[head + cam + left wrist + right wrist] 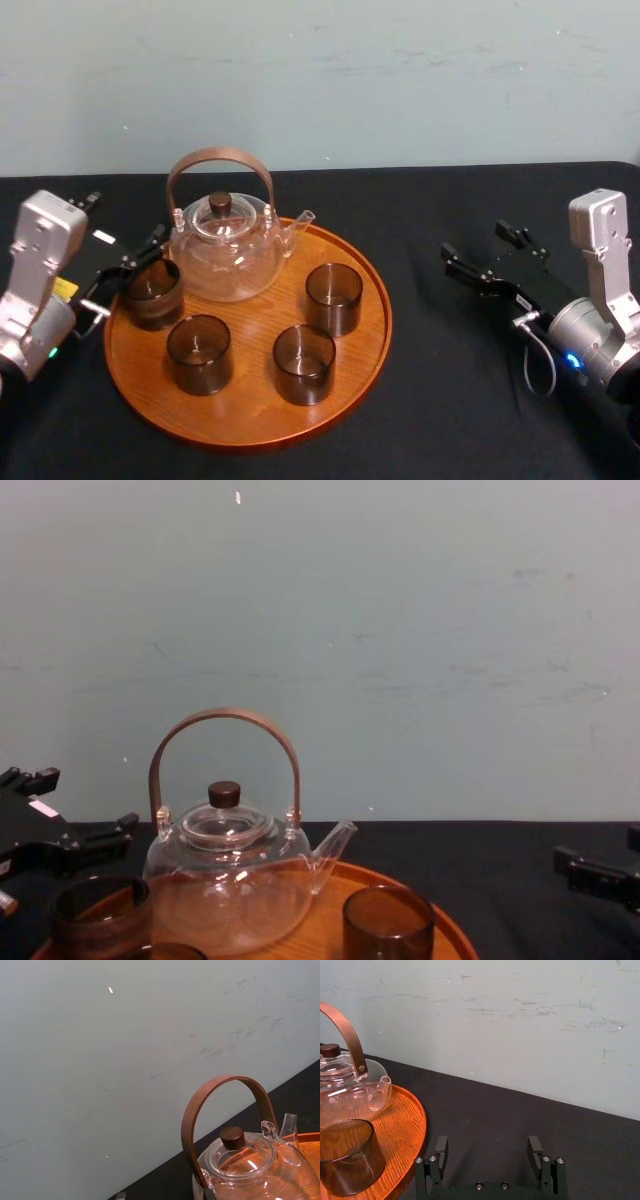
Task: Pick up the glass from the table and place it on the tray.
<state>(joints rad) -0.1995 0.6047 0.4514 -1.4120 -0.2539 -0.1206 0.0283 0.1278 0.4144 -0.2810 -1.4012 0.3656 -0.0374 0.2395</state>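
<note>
**Head view:** The left gripper (122, 222) sits at the left edge of the tray (250, 415), its jaws spread wide and holding nothing. The glass (152, 293) stands upright on the tray just in front of the inner jaw, beside the teapot (228, 255). I cannot tell whether it touches that jaw. It is a short, straight-sided tumbler of dark smoky-brown see-through glass, like the three other glasses (198, 353) on the tray. The right gripper (478, 242) is over the black surface (450, 400), well apart from the tray, with its jaws wide and empty.

**Left wrist view:** The teapot (250, 1170) shows its arched brown handle and knobbed lid against the pale wall (125, 1060).

**Right wrist view:** The right gripper (488, 1150) has its jaws far apart with nothing between them, above bare surface near the tray's rim (405, 1120).

**Chest view:** The left gripper (80, 802) has its jaws parted, and its inner jaw lies above and behind the rim of the glass (100, 915).
</note>
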